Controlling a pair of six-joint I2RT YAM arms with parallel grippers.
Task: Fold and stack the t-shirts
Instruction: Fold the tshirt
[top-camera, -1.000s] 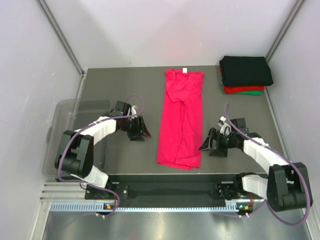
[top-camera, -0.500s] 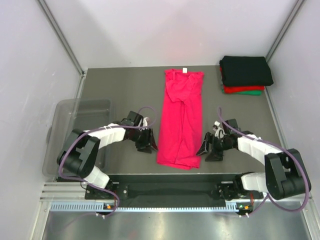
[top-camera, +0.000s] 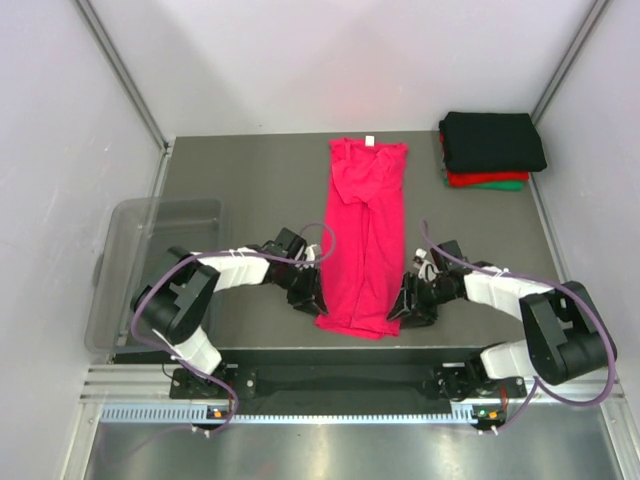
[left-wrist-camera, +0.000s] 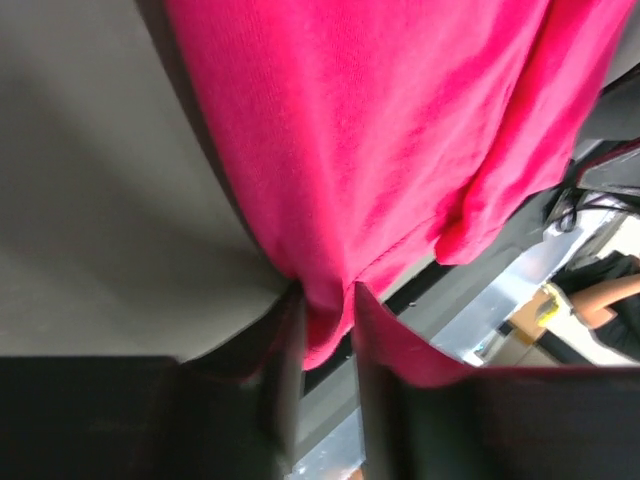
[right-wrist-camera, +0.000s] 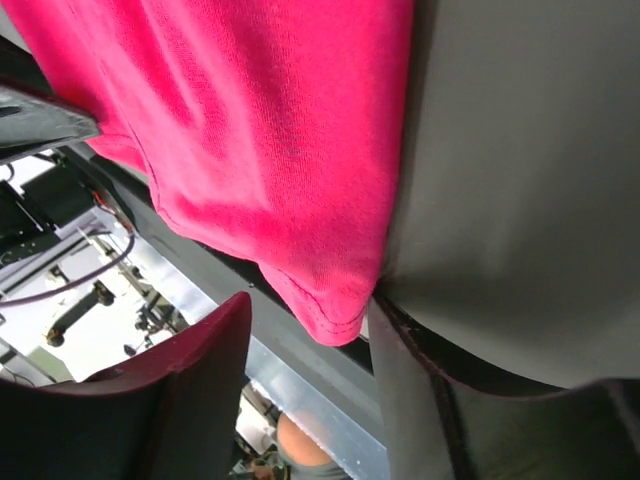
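Top view: even, diffuse light from above, sharp, soft short shadows under arms, faint pink tint on back wall. Wrist views: magenta t-shirt (left-wrist-camera: 380, 130) very saturated, weave texture visible but soft; near fingers (right-wrist-camera: 180, 400) dark, blurred, out of focus. Bright overexposed background past table (right-wrist-camera: 520, 180) edge.

A pink shirt (top-camera: 361, 235) lies in a long strip down the middle of a grey table (top-camera: 240, 190). The left gripper (top-camera: 309, 296) and right gripper (top-camera: 412, 308) meet its near corners. Black, red and green shirts (top-camera: 490, 148) sit stacked far right.
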